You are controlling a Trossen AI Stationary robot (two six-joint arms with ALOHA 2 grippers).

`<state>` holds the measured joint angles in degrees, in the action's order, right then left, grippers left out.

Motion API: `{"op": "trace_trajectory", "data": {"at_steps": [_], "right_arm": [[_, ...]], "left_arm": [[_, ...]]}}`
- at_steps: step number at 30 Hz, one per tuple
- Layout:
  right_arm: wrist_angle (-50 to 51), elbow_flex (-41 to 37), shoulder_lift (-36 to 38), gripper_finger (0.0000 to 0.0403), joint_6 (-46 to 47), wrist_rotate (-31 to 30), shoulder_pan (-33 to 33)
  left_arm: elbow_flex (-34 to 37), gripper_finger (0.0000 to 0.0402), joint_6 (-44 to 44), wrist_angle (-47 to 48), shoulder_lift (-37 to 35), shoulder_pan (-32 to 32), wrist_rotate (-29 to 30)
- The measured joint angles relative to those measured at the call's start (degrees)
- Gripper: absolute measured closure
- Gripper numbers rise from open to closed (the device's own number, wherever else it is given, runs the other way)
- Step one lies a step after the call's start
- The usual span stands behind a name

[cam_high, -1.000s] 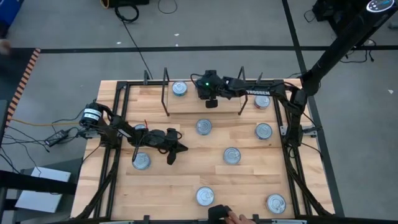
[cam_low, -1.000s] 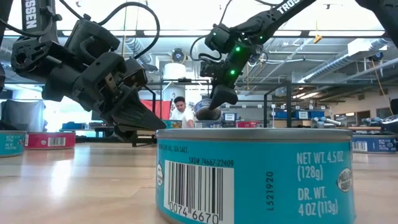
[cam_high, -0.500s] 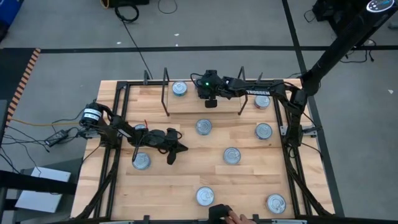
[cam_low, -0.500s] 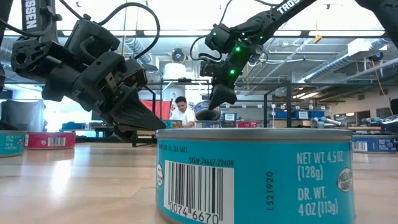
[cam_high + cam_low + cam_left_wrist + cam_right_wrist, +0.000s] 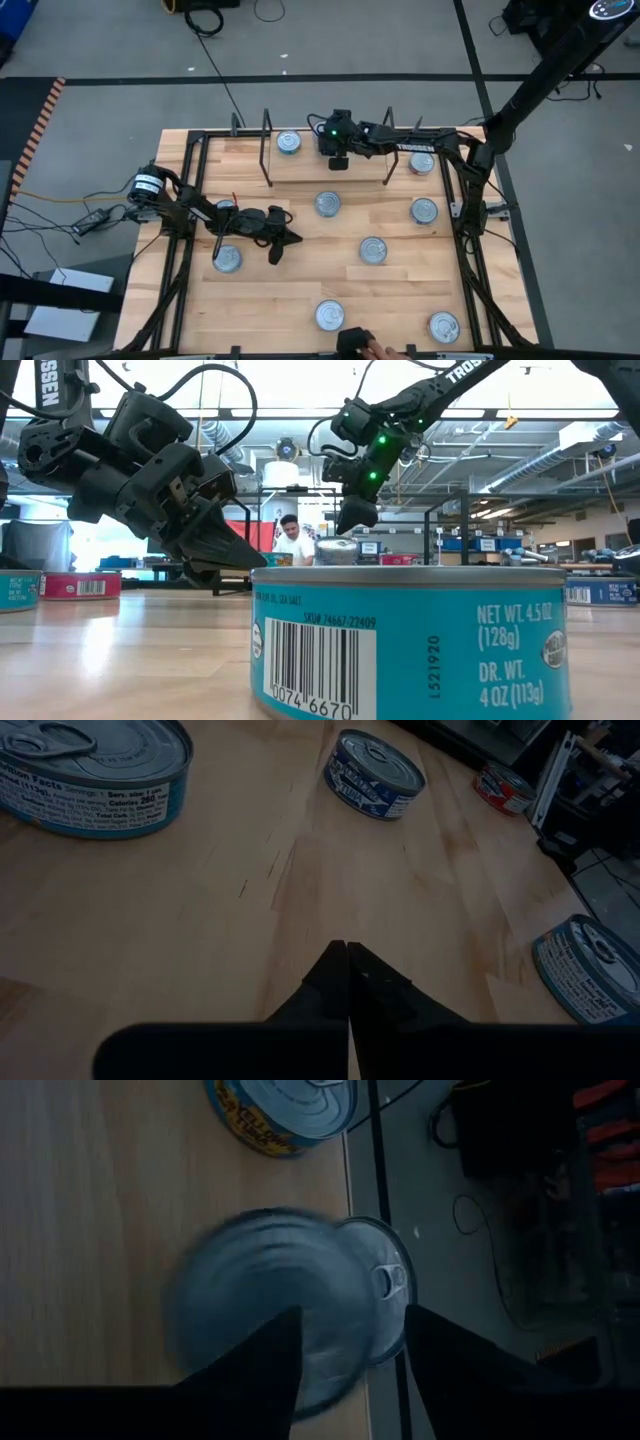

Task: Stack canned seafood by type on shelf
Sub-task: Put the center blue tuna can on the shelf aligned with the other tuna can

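A silver-lidded tin [image 5: 337,550] is now sitting on the shelf [image 5: 300,166], near its middle, no longer between the jaws of the right gripper [image 5: 355,515], which is lifting clear just above it with fingers apart and empty (a release, by my reading, so another tin comes next). The left gripper [image 5: 285,238] is waiting shut over the tabletop, holding nothing, among the loose tins.
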<state>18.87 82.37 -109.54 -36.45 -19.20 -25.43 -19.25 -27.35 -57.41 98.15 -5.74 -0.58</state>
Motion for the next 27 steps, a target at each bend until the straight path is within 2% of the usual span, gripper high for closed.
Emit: {"op": "trace_trajectory", "data": {"at_steps": [5,9,14,15,23,27], "right_arm": [[-0.05,0.05,0.02,0.0246,0.09,-0.67,0.28],[0.99,2.49,0.04,0.0296,3.24,-0.18,0.32],[4.48,6.50,0.05,0.0385,11.51,6.90,-1.90],[4.95,6.80,0.07,0.0392,12.78,8.48,-2.61],[10.79,6.80,0.06,0.0397,21.42,17.95,-7.46],[10.62,6.80,0.04,0.0399,24.68,22.23,-9.20]], "left_arm": [[0.00,0.0401,0.01,0.01,0.00,0.00,-0.02],[0.00,0.0401,0.00,0.00,0.00,0.00,-0.02],[0.00,0.0401,-0.09,0.02,0.00,-0.01,-0.04],[0.00,0.0401,-0.09,0.00,0.00,-0.01,-0.04],[0.00,0.0401,-0.31,0.00,0.00,-0.01,-0.03],[0.00,0.0401,-0.35,0.11,0.00,-0.01,-0.02]]}}
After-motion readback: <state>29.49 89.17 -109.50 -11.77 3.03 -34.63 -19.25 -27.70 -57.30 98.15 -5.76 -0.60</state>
